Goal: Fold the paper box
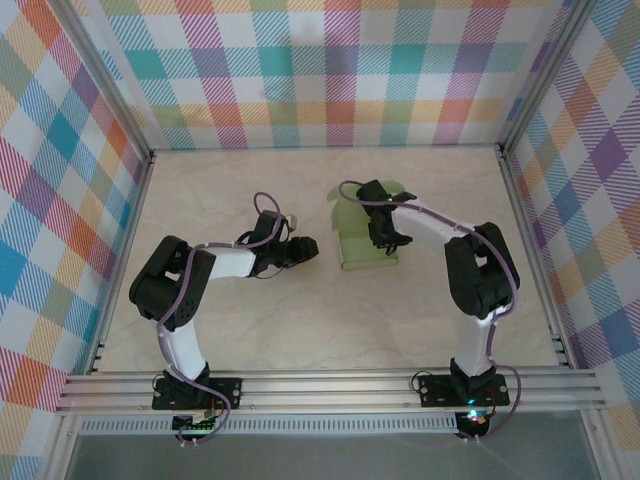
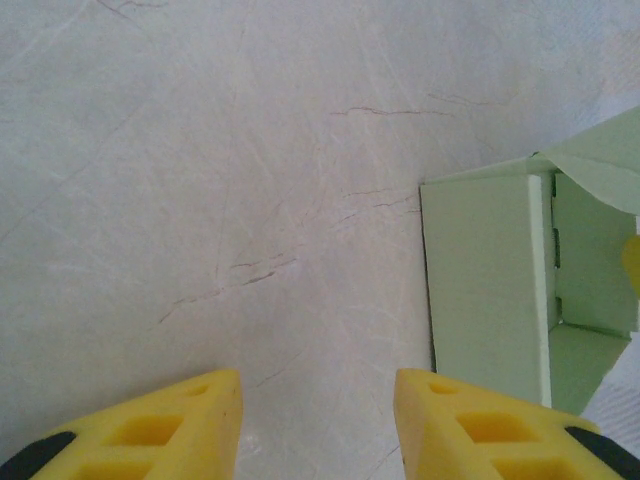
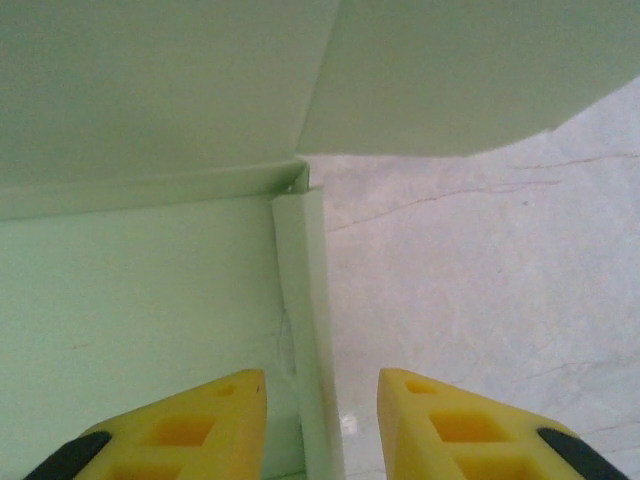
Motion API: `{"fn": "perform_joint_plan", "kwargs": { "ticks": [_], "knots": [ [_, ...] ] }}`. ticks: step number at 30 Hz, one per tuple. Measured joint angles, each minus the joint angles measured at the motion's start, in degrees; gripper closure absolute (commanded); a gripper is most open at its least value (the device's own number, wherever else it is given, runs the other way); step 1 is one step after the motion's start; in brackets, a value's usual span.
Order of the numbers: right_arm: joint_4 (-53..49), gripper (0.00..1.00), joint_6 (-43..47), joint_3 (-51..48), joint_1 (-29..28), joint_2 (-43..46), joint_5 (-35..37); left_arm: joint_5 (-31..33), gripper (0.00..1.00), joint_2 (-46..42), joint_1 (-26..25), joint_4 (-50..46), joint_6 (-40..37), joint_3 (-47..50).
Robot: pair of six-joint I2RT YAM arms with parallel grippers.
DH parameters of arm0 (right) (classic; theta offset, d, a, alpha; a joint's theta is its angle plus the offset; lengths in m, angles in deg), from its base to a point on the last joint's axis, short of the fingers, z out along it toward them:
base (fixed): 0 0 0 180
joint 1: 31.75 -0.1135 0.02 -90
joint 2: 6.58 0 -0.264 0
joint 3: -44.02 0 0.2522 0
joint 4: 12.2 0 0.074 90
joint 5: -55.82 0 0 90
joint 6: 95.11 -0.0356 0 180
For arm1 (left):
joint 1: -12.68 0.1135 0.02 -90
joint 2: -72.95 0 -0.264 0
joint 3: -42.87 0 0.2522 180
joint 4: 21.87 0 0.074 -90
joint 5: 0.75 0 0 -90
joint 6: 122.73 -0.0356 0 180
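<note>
Bright, even light — wrist views soft.

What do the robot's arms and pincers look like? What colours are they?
Both the left arm and right arm have white tube sections joined by chunky black joints, with a thin purple cable looping along each. The left pincer and right pincer have bright yellow wedge-shaped fingers with rectangular hollows and black patches.

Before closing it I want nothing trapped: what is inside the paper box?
Bare green card shows inside the paper box, with the right gripper straddling its side wall. From above, that gripper covers part of the interior.
</note>
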Motion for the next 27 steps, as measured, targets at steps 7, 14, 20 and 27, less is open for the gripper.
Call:
{"fn": "perform_joint_plan", "kwargs": {
  "ticks": [7, 14, 20, 27],
  "knots": [
    [7.28, 0.50, 2.84, -7.76, 3.74, 8.68, -9.09, -0.04, 0.47, -3.04, 0.00, 1.09, -1.33, 2.40],
    [12.13, 0.41, 11.80, -8.98, 10.78, 17.59, -21.66, 2.64, 0.28, -7.65, 0.04, -5.51, -9.03, -4.28],
    [10.23, 0.37, 21.42, -0.72, 19.15, 13.51, -32.92, 4.87, 0.08, -7.74, 0.04, -16.96, -18.34, -18.29],
    [4.07, 0.40, 36.41, 14.75, 23.15, 1.27, -45.13, 4.02, 0.00, -4.63, 0.07, -29.90, -30.47, -33.48]
  ]
}}
